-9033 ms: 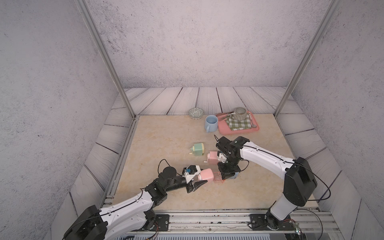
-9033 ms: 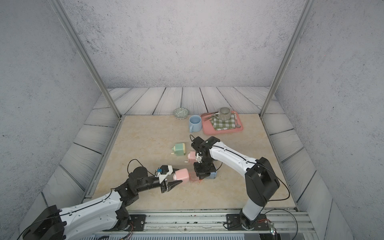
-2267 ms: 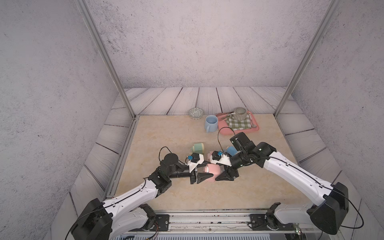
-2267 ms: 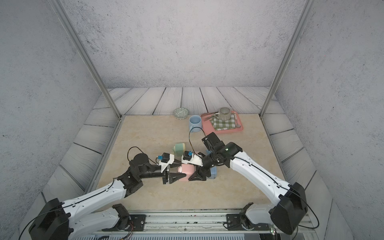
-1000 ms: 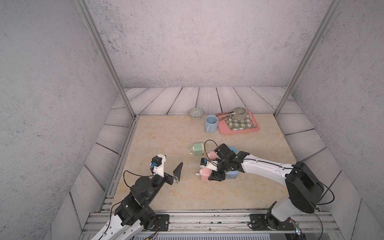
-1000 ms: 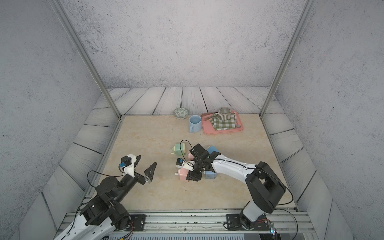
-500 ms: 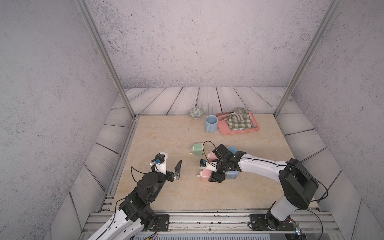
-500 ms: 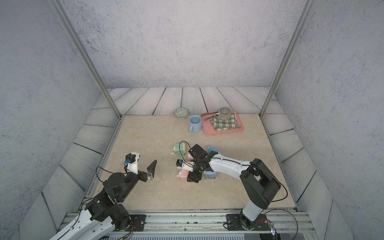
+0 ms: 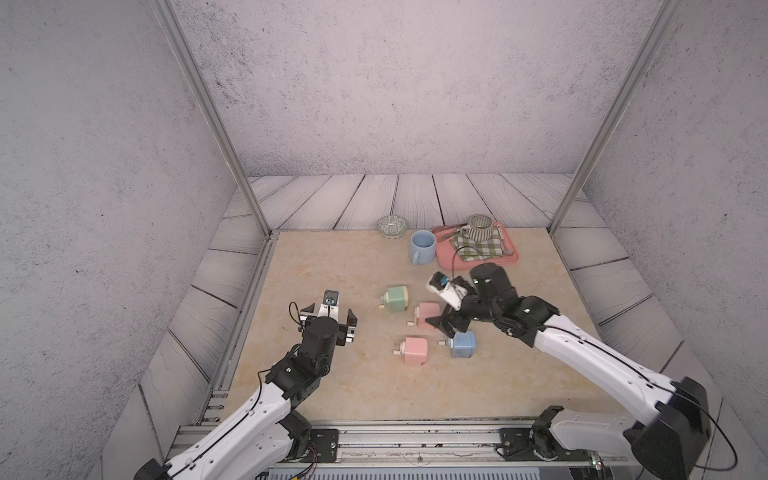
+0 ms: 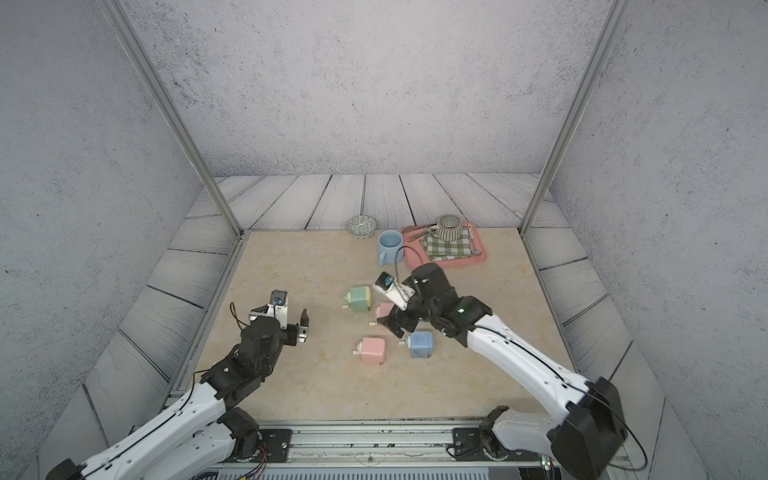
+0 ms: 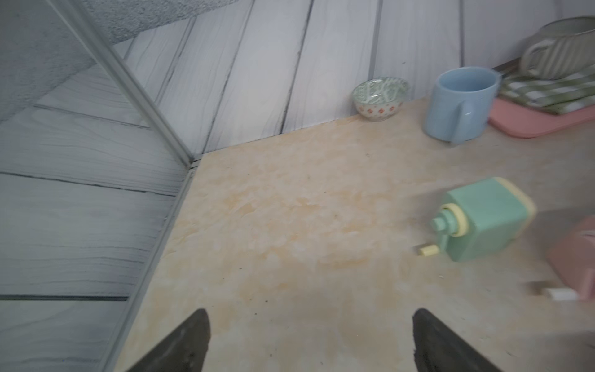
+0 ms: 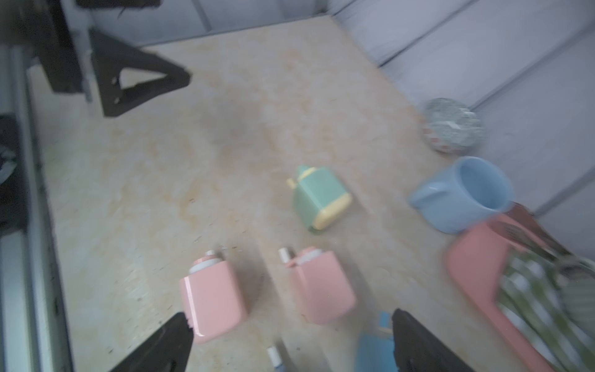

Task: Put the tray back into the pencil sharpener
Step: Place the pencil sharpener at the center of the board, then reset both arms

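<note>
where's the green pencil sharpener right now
In both top views the green sharpener sits on the table near its middle, in front of the blue mug and just left of the farther pink sharpener.

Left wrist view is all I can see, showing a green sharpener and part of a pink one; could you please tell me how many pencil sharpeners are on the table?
Observer: Five: the green sharpener, a farther pink sharpener, a nearer pink sharpener and two blue sharpeners.
Operator: Where is the nearer blue one?
Observer: Beside the nearer pink sharpener, on the right arm's side.
Operator: And the right end effector?
Observer: The right end effector is open and empty, hovering by the farther pink sharpener and the blue sharpeners.
</note>
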Controlling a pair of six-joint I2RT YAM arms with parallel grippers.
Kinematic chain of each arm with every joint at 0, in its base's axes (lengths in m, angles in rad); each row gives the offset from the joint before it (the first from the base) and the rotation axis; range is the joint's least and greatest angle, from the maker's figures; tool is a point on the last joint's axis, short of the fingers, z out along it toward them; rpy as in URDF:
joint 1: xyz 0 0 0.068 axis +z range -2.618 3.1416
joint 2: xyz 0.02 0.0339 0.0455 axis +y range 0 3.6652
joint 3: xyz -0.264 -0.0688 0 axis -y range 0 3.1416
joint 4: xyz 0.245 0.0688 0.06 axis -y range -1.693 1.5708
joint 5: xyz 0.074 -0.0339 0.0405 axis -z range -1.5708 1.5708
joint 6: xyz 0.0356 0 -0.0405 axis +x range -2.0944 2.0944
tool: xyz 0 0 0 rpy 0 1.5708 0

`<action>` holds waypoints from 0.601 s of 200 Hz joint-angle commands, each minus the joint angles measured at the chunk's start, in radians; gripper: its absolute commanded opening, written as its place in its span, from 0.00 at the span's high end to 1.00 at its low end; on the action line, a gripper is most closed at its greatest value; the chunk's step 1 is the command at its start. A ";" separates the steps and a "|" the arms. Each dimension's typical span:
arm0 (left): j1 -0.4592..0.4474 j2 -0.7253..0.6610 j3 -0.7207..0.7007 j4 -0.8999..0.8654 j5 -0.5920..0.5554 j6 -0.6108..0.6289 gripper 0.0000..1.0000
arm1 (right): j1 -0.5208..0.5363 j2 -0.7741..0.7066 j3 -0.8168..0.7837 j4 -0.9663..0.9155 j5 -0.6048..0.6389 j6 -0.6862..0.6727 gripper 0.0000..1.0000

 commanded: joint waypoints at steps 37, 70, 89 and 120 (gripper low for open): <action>0.265 0.311 0.045 0.233 -0.086 0.072 0.01 | -0.512 0.026 -0.209 0.207 0.333 0.329 0.01; 0.392 0.441 0.028 0.343 0.118 0.100 0.01 | -0.588 0.192 -0.356 0.540 0.377 0.301 0.01; 0.438 0.452 0.035 0.373 0.232 0.121 0.01 | -0.599 0.292 -0.421 0.718 0.353 0.322 0.01; 0.497 0.452 0.015 0.445 0.363 0.123 0.01 | -0.617 0.349 -0.424 0.848 0.199 0.332 0.01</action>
